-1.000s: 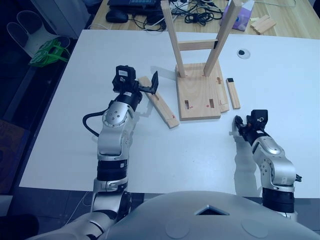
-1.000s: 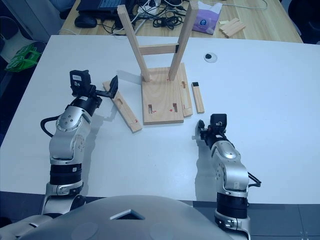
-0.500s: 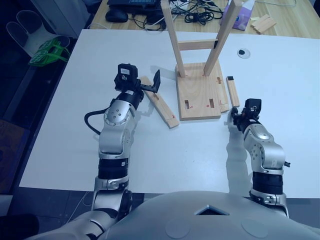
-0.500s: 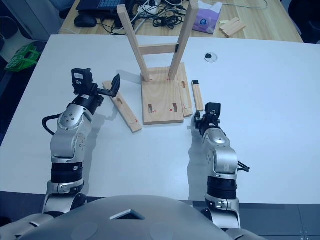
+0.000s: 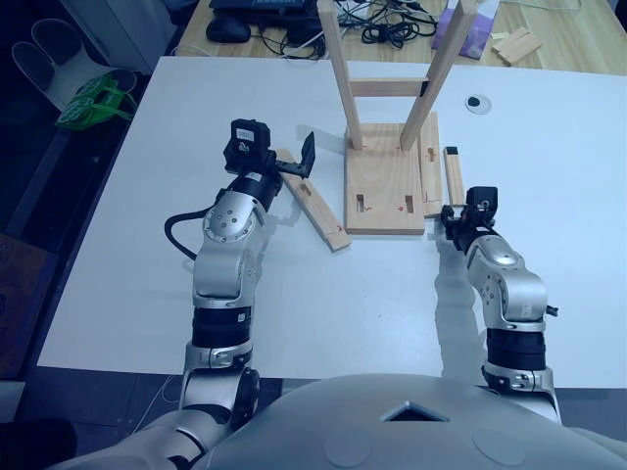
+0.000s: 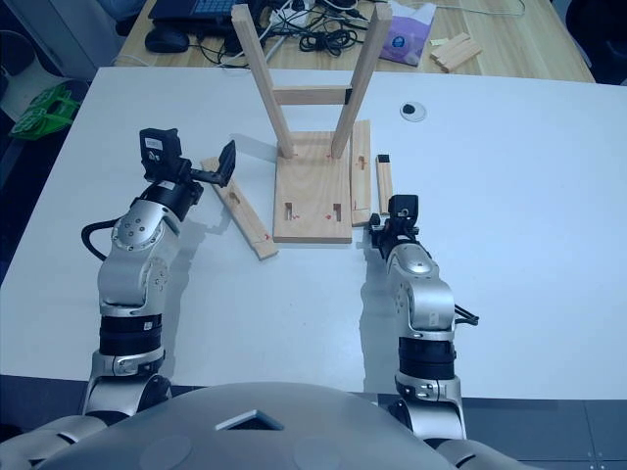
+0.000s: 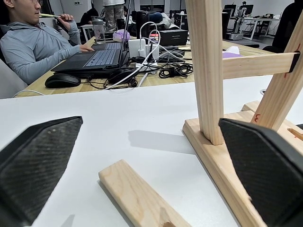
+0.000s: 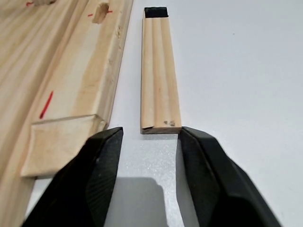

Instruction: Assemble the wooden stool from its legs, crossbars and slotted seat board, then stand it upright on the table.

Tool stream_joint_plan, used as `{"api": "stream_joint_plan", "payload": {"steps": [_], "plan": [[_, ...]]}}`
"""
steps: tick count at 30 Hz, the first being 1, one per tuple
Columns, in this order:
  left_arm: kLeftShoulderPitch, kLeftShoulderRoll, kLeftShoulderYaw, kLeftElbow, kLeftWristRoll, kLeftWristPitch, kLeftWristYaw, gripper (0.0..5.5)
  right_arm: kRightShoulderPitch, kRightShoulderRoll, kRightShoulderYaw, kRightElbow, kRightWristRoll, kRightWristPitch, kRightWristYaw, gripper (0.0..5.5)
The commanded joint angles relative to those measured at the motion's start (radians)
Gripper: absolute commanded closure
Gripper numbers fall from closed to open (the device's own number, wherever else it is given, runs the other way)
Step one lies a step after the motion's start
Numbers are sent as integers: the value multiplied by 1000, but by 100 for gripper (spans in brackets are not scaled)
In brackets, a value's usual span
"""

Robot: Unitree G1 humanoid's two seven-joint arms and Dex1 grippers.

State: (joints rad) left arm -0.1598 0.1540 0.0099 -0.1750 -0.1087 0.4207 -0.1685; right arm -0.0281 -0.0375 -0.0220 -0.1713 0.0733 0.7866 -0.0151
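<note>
You're about halfway. The seat (image 5: 384,191) lies upside down on the table (image 5: 549,196), just above the centre of the head view. Two legs (image 5: 338,78) stand in its far end and rise to the top of the frame, joined by one crossbar (image 5: 387,87). The two slots (image 5: 363,205) at the seat's near end are empty.

The rest of the parts lie flat:
- A loose leg (image 5: 318,206) lies at an angle just left of the seat.
- A second leg (image 5: 430,171) lies along the seat's right edge, touching it.
- A thin bar (image 5: 454,176) with a black far end lies just right of that.

Your right hand (image 8: 150,142) is spread, with a finger on either side of the bar's near end. It isn't pinching the bar yet. Your left hand (image 7: 151,156) is spread wide and holds nothing. It hovers over the far end of the loose leg, left of centre.

By my reckoning you have yet to seat the last two legs in the empty slots and fit the bar between them. Then turn the stool over and stand it on its feet.
</note>
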Motion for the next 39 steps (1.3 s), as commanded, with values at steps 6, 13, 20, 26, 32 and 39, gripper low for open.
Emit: {"api": "stream_joint_plan", "payload": {"steps": [6, 13, 20, 26, 32, 39], "plan": [[-9, 2, -5, 2, 3, 11, -3, 10, -89, 23, -69, 221, 7, -39, -30, 325], [-9, -3, -7, 3, 2, 9, 2, 10, -103, 60, -107, 287, 53, -15, -12, 400], [-32, 2, 3, 8, -2, 5, 0, 10, -103, 50, -115, 305, 54, -63, -14, 420], [-134, 57, 68, 6, -20, -15, -23, 10, -99, -31, -56, 237, -91, -301, -75, 420], [-497, 331, 137, 68, -35, -117, -226, 10, -99, -353, -23, 85, -278, -441, 55, 420], [-969, 561, -159, 391, 238, -577, -591, 10, -430, -1043, -13, 186, -537, -784, 379, 420]]}}
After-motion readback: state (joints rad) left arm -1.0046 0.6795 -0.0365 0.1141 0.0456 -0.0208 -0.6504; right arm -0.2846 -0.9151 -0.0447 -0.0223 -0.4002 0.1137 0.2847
